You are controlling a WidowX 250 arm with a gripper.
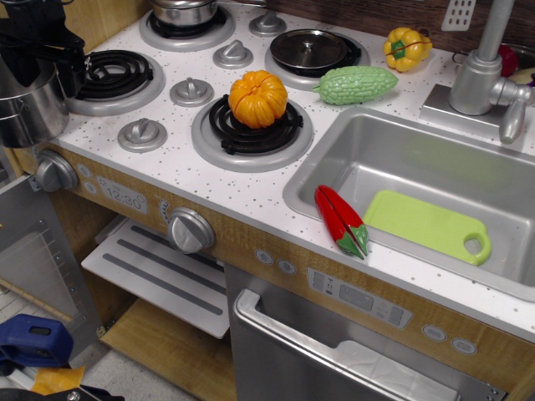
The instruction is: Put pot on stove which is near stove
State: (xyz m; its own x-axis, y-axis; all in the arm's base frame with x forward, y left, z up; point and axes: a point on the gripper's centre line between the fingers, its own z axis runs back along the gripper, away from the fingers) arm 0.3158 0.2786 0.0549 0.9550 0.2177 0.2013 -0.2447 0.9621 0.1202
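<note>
While reaching for pot [25, 104] rim, pincer [42, 46] open

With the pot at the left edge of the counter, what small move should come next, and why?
Probably close the fingers on the pot's rim first, to carry it toward the bare coil burner beside it. The gripper appears open at the pot's rim, and the pot sits at the stove edge, not yet over the coil. That burner is bare; the front one holds an orange pumpkin.

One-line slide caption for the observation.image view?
Gripper at the steel pot off the stove's left edge, beside the empty front-left burner; orange pumpkin occupies the middle burner.
</note>
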